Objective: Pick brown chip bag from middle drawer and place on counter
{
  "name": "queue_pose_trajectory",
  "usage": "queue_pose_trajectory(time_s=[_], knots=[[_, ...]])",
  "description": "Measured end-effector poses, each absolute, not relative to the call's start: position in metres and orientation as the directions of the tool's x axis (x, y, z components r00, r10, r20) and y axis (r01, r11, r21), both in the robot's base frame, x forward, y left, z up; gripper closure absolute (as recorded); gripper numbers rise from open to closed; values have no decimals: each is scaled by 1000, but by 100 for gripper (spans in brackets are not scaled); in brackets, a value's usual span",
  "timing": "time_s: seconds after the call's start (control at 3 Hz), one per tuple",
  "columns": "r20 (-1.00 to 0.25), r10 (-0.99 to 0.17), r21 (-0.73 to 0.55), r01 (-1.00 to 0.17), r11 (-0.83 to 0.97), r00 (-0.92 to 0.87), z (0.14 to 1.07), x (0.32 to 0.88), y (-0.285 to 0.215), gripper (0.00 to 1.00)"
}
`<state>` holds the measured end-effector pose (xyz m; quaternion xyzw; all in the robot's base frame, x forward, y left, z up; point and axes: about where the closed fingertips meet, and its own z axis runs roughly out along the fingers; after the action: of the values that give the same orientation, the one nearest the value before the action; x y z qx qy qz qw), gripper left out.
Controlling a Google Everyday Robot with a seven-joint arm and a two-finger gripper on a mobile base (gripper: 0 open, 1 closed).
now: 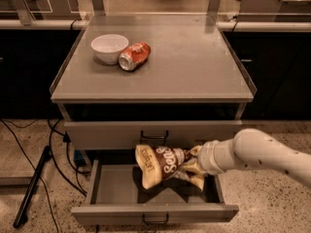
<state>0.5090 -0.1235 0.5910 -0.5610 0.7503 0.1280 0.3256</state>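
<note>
gripper (194, 163) lower middle, squeezing brown chip bag (163, 165) by its right end | bag hangs over open middle drawer (111, 192) | risk: floppy bag could bump the upper drawer (107, 132) and slip before reaching the counter (189, 57)
</note>
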Motion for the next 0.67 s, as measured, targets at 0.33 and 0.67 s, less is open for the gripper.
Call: queue_pose_trajectory(time_s=[0.33,0.67], knots=[[-612,-782,-242,-912,331,-121,628,514,-126,100],[-612,-782,-242,-912,331,-121,628,514,-126,100]])
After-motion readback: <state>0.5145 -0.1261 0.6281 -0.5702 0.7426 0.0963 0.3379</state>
